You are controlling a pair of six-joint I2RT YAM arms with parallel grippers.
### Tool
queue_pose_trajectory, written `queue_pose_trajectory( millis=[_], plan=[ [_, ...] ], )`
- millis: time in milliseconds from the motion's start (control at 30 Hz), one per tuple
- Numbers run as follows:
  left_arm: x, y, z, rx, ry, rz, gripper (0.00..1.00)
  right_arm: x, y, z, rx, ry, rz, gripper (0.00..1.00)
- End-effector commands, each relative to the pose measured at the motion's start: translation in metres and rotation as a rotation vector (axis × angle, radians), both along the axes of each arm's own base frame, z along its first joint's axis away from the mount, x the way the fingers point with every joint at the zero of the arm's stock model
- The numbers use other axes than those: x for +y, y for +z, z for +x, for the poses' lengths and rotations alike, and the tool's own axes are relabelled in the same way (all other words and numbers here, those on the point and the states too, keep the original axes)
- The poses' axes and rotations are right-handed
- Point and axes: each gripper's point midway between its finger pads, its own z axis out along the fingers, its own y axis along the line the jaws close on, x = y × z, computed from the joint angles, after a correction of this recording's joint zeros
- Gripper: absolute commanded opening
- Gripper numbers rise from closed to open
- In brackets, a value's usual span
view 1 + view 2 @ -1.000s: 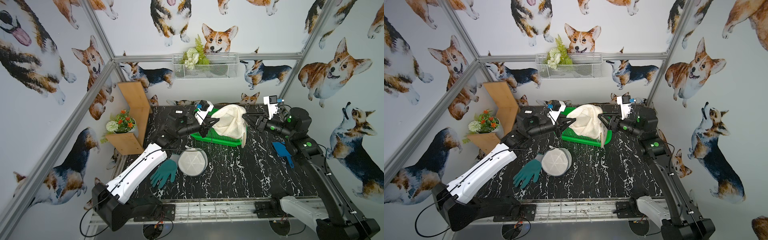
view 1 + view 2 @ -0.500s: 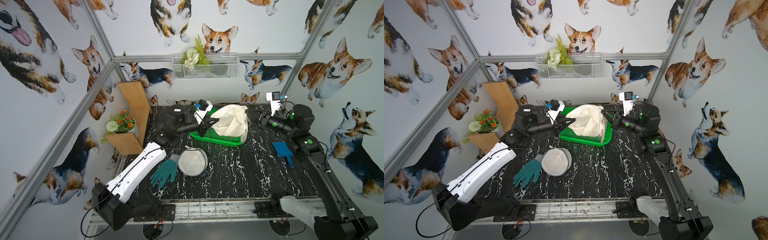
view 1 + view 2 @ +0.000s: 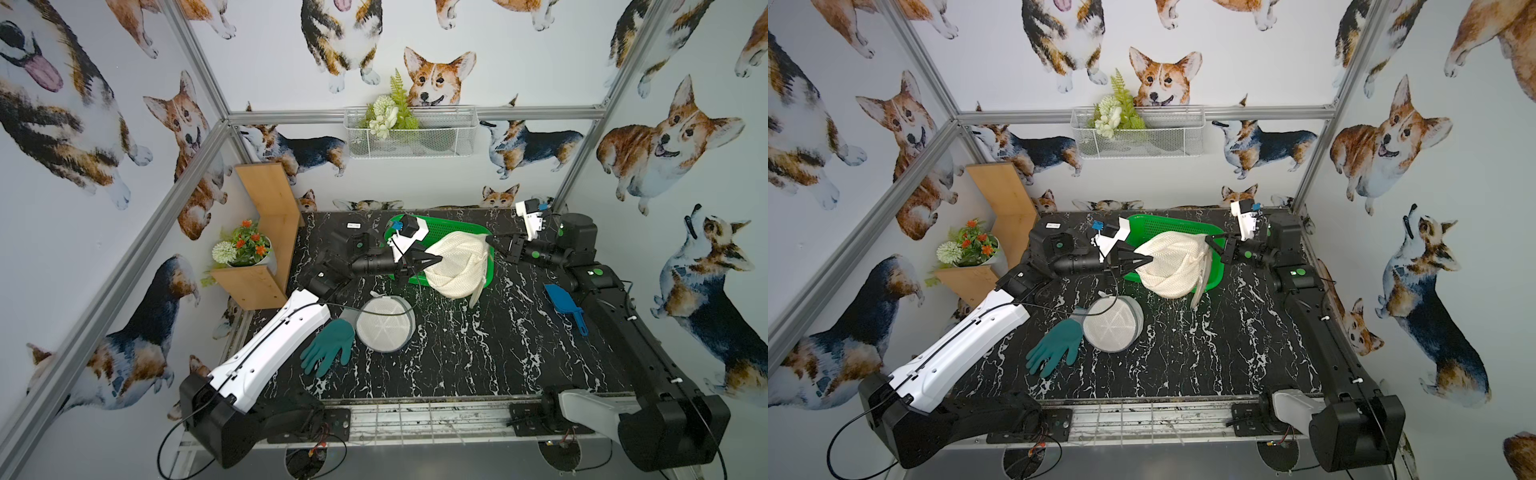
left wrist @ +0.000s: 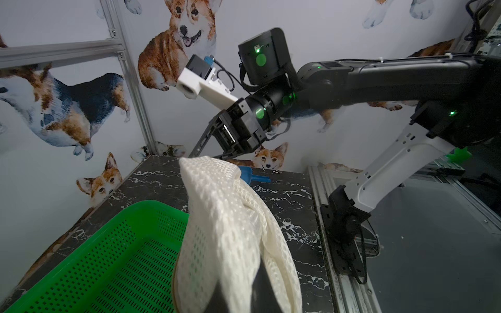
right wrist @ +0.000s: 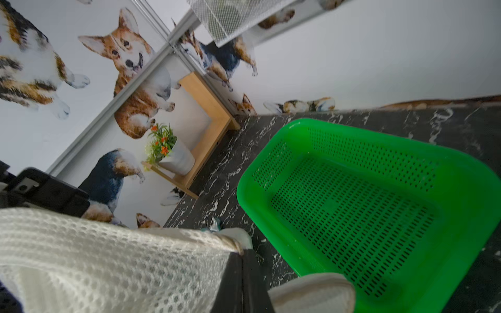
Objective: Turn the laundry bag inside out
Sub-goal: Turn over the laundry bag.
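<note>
We hold the laundry bag (image 3: 457,266) slung above the green basket (image 3: 451,227). Its long axis runs from claw to claw: the left claw (image 3: 435,259) is clamped on one end, and the right claw (image 3: 490,240) is clamped on the opposite corner.

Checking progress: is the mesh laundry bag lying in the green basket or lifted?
Lifted: left gripper and right gripper each pinch the laundry bag; the green basket shows a bare floor.
</note>
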Motion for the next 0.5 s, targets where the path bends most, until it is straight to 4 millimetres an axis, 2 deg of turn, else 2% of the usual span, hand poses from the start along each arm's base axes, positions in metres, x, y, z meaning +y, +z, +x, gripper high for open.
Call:
queue_pose_trajectory(
  millis=[0, 67, 133, 233, 367, 467],
  plan=[
    [0.001, 0.053, -0.010, -0.207, -0.047, -0.160, 0.00, 0.005, -0.051, -0.012, 0.114, 0.032, -0.078, 0.00],
    [0.005, 0.054, 0.014, -0.223, 0.092, -0.146, 0.00, 0.016, -0.049, -0.021, 0.129, 0.081, -0.021, 0.00],
    [0.011, 0.050, 0.033, -0.234, 0.204, -0.102, 0.00, 0.014, -0.035, -0.019, 0.096, 0.046, 0.012, 0.00],
    [0.020, 0.040, 0.059, -0.213, 0.350, -0.039, 0.00, -0.003, 0.012, -0.015, -0.035, -0.086, 0.035, 0.00],
    [0.022, 0.033, 0.063, -0.168, 0.376, -0.037, 0.00, -0.026, 0.059, -0.014, -0.149, -0.223, 0.054, 0.00],
    [0.019, 0.037, 0.058, -0.126, 0.349, -0.114, 0.00, -0.031, 0.061, -0.014, -0.147, -0.259, 0.055, 0.00]
  ],
)
